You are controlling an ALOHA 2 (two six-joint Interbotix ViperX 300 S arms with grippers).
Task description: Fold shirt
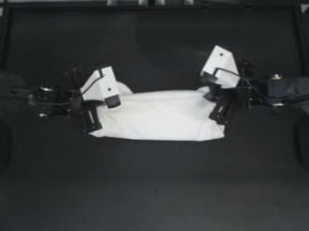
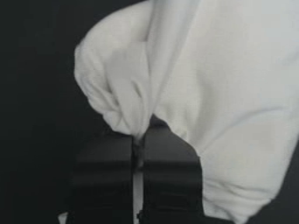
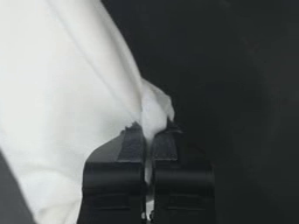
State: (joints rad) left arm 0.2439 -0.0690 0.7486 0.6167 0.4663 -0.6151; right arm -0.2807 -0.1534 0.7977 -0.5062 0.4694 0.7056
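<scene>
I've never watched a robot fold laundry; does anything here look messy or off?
Nothing damaged. The shirt is a bunched, uneven bundle, pinched at each end by the left gripper and right gripper.

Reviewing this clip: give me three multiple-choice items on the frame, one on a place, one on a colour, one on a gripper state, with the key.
1. Where is the shirt on the table?
A. about the middle
B. near-left corner
C. hanging off the right edge

2. What colour is the shirt?
A. red
B. striped blue
C. white

3. What is the left gripper doing?
A. open above the cloth
B. shut on a fold of cloth
C. parked off the table

Key: 1 A, the top view shows it bunched between both arms. 2 C, plain white in every view. 3 B, fabric is pinched between its jaws; the right gripper pinches cloth likewise.
</scene>
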